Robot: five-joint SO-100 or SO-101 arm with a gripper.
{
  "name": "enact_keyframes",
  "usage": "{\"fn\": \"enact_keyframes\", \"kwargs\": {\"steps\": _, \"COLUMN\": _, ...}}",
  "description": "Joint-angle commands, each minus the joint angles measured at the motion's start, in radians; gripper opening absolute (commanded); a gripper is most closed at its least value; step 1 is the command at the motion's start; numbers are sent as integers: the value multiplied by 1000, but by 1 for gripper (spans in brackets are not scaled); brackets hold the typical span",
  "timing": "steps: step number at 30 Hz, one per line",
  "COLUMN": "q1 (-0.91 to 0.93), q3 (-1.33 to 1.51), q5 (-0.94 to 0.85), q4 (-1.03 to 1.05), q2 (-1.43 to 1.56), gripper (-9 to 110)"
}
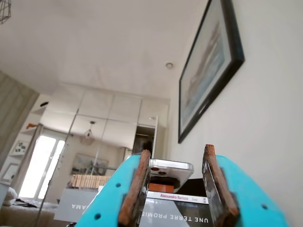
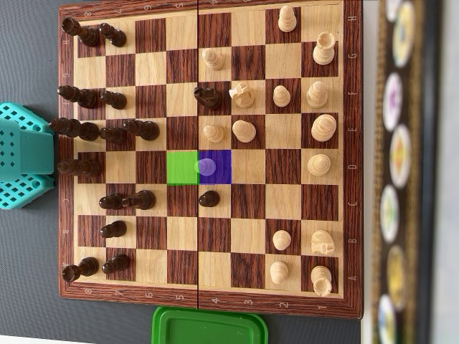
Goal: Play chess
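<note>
In the overhead view a wooden chessboard (image 2: 349,143) fills the table. Dark pieces (image 2: 107,132) stand mostly along its left side and light pieces (image 2: 319,129) along its right. One square is tinted green (image 2: 182,167). The square to its right is tinted purple (image 2: 221,167) and holds a light pawn (image 2: 206,166). A dark pawn (image 2: 209,198) stands just below it. The teal arm (image 2: 25,154) sits off the board's left edge. In the wrist view my gripper (image 1: 176,150) points up into the room, open, with nothing between its rust-coloured pads (image 1: 137,189).
A green plastic lid (image 2: 209,326) lies below the board. A blurred dark strip with round pictures (image 2: 398,165) runs along the right. The wrist view shows a phone (image 1: 170,171) on stacked books (image 1: 182,213) and a framed picture (image 1: 208,71) on the wall.
</note>
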Motion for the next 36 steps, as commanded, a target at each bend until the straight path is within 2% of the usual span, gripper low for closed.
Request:
{"fn": "enact_keyframes", "kwargs": {"steps": 1, "q1": 6, "q3": -121, "q5": -3, "q4": 273, "q2": -8, "gripper": 16}}
{"fn": "enact_keyframes", "kwargs": {"steps": 16, "q1": 0, "q3": -273, "q5": -3, "q4": 1230, "q2": -8, "gripper": 16}}
{"fn": "enact_keyframes", "kwargs": {"steps": 30, "q1": 3, "q3": -325, "q5": 2, "q4": 1818, "q2": -14, "gripper": 17}}
{"fn": "enact_keyframes", "kwargs": {"steps": 36, "q1": 5, "q3": -482, "q5": 9, "q4": 2010, "q2": -261, "gripper": 17}}
